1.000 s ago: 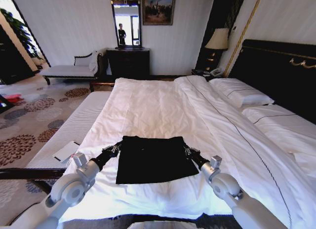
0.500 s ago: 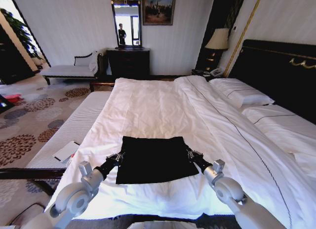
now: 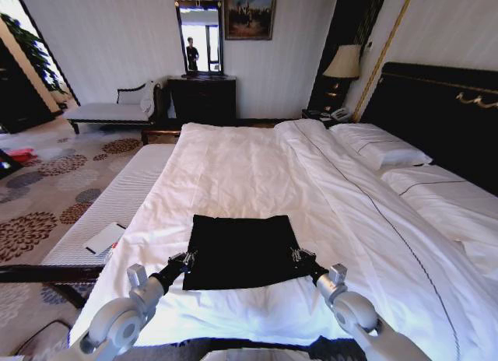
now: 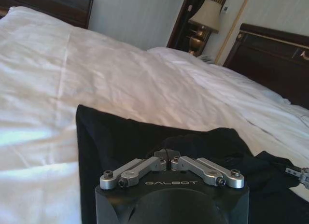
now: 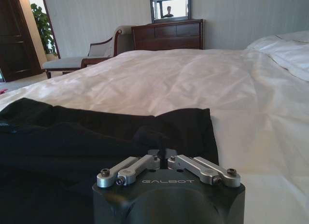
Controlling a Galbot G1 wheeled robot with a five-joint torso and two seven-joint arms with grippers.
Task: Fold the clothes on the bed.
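The black T-shirt (image 3: 241, 248) lies as a flat, roughly square shape on the near part of the bed's white duvet (image 3: 257, 166). My left gripper (image 3: 187, 258) is at its left edge and my right gripper (image 3: 297, 256) at its right edge, both low on the fabric. The left wrist view has my left gripper (image 4: 166, 159) shut on a raised ridge of the black cloth (image 4: 111, 137). Seen from the right wrist, my right gripper (image 5: 164, 155) is likewise shut on the shirt (image 5: 72, 132).
White pillows (image 3: 381, 151) and the dark headboard (image 3: 443, 104) are at the right. A white flat item (image 3: 105, 238) rests on the striped bench left of the bed. A chaise (image 3: 109, 110), dresser (image 3: 202, 96) and lamp (image 3: 342, 63) stand by the far wall.
Both grippers have drawn back toward me along the shirt's side edges. The shirt's outline on the duvet looks unchanged.
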